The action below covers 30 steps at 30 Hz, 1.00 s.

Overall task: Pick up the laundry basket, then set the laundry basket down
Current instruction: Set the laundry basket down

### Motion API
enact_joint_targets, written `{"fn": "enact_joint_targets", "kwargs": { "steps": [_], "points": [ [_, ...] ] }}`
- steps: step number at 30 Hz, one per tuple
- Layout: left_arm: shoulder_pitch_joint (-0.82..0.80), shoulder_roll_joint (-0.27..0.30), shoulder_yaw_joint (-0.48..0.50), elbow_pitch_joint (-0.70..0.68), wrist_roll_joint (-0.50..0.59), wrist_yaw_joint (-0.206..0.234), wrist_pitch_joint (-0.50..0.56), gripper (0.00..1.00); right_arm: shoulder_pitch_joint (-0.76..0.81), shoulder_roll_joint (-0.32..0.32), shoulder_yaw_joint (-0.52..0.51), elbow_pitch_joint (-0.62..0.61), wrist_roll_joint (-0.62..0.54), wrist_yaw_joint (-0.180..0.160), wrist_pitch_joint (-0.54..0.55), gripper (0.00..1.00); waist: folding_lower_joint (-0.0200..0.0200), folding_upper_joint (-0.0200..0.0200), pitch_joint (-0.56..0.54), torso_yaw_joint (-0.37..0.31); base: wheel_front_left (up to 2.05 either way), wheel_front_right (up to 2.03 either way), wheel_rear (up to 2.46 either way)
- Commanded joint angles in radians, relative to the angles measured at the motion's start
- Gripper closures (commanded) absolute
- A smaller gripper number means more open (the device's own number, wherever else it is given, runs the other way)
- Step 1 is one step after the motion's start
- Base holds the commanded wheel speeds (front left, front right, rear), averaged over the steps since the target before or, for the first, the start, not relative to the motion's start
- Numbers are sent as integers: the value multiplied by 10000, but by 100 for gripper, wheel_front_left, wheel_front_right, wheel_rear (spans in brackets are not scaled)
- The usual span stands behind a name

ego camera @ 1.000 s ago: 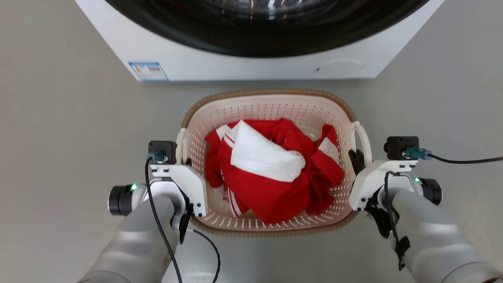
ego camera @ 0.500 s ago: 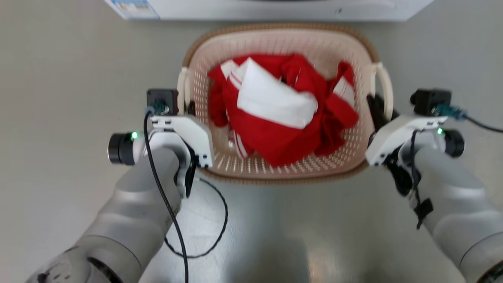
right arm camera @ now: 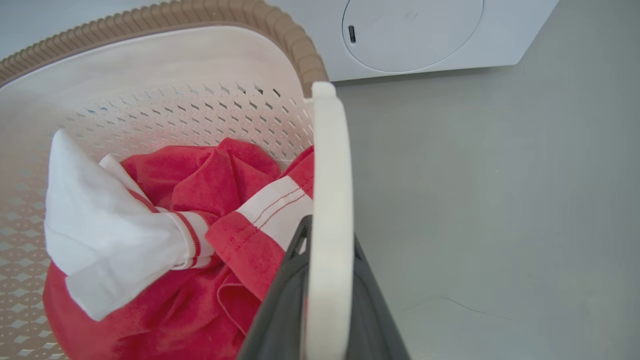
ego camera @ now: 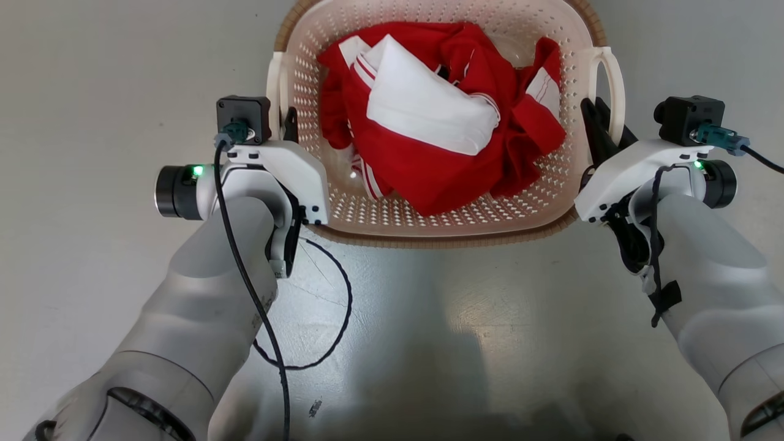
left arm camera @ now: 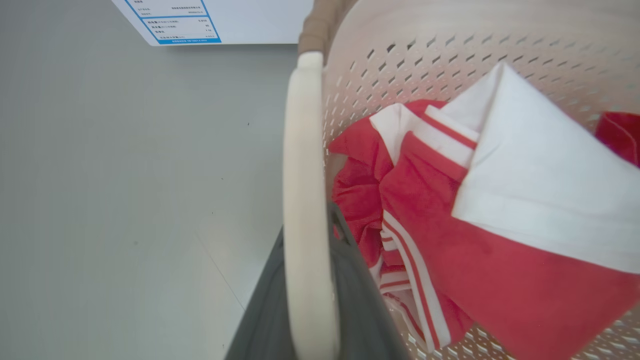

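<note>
The laundry basket (ego camera: 429, 217) is cream and perforated with a brown woven rim, and it sits at the top centre of the head view between my two arms. A red and white garment (ego camera: 441, 122) lies inside it. My left gripper (ego camera: 288, 122) is shut on the basket's left loop handle (ego camera: 274, 86). My right gripper (ego camera: 597, 119) is shut on the right loop handle (ego camera: 614, 79). In the left wrist view the dark fingers (left arm camera: 350, 280) clamp the white handle (left arm camera: 302, 165). The right wrist view shows the same grip on its handle (right arm camera: 330, 165).
The white washing machine (right arm camera: 410, 35) stands just beyond the basket, and its label (left arm camera: 172, 22) shows in the left wrist view. Grey floor (ego camera: 92, 92) spreads to both sides. A black cable (ego camera: 334, 306) loops down from my left arm.
The head view has tilted down, and the washing machine has left its top edge. The basket looks larger and nearer, carried with both arms. Both grippers stay shut on the handles.
</note>
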Motion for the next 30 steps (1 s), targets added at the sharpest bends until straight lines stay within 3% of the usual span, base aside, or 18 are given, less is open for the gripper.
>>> {"fn": "enact_joint_targets", "kwargs": {
  "steps": [1, 11, 30],
  "points": [
    [-159, 238, 388, -243, 385, 85, -62, 100, 301, 236, 32, -223, -194, 73, -188, 100, 0, 0, 77, -38, 0, 0, 0],
    [-201, 297, 1460, -456, 1592, -42, -62, 100, 280, 350, -288, -325, -530, 73, -188, 100, 0, 0, 419, -123, 0, 0, 0],
    [-207, -8, 2736, -368, 2770, -348, -62, 100, 37, 180, -554, -292, -849, 73, -189, 100, 0, 0, 769, -30, 0, 0, 0]
  ]
}}
